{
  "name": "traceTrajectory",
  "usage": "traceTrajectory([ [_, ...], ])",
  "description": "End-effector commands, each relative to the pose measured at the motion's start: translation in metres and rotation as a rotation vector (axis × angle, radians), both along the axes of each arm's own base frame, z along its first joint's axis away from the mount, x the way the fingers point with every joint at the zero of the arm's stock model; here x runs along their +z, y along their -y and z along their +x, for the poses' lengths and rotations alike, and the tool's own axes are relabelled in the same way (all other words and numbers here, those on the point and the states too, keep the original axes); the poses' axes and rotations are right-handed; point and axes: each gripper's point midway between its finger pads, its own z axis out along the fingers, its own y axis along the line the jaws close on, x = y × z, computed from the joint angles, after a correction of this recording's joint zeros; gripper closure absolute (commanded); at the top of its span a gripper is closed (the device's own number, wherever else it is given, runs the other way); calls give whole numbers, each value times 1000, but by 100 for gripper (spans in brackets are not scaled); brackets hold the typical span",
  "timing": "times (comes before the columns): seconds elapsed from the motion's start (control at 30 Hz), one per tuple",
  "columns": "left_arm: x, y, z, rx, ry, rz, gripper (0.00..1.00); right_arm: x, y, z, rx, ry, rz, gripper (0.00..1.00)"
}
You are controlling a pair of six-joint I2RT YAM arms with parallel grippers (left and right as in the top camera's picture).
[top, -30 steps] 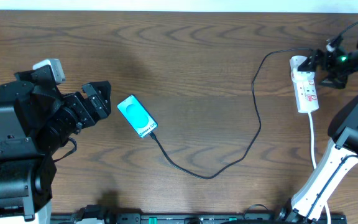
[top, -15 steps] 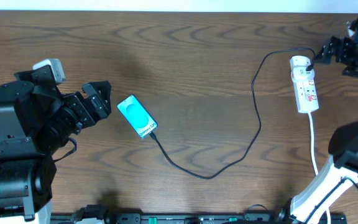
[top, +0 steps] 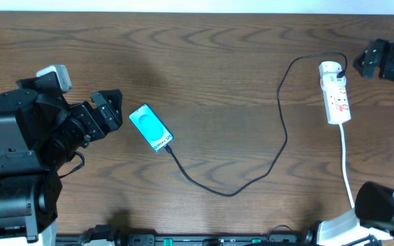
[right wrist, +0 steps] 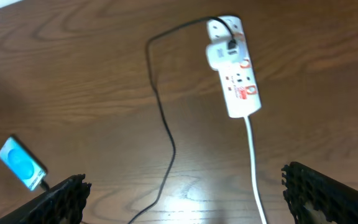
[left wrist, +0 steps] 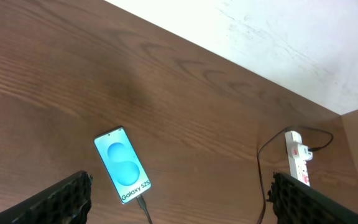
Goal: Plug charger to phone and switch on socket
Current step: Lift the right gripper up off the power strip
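Observation:
The phone (top: 150, 128) lies flat at centre left, turquoise screen up; it also shows in the left wrist view (left wrist: 122, 165) and the right wrist view (right wrist: 22, 163). The black charger cable (top: 279, 147) runs from the phone's lower end, where its plug tip (top: 169, 149) sits in the phone, in a loop to the white socket strip (top: 336, 92) at the far right. My left gripper (top: 109, 109) is open and empty, just left of the phone. My right gripper (top: 361, 61) is open and empty, raised to the right of the strip's top end.
The strip's white cord (top: 346, 164) runs down toward the front edge. The right arm's base (top: 371, 212) stands at the bottom right. A pale wall (left wrist: 291, 37) bounds the table's far edge.
My right gripper has drawn away from the socket strip's top end, moving right and up. The left arm, phone and cable have not moved.

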Motion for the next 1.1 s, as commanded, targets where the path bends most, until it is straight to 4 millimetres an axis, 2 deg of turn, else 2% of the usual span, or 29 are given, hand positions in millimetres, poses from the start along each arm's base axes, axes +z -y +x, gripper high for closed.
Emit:
traceTrajectory([
  [0.0, 3, -3, 0, 2, 11, 25, 8, 12, -18, -4, 38, 35, -6, 1],
  [0.07, 2, -3, 0, 2, 8, 25, 8, 12, -31, -3, 76, 34, -5, 1],
  [0.17, 2, -3, 0, 2, 8, 25, 8, 12, -37, -3, 94, 33, -4, 1],
  [1.07, 2, -3, 0, 2, 8, 25, 8, 12, -37, -3, 94, 34, -5, 1],
])
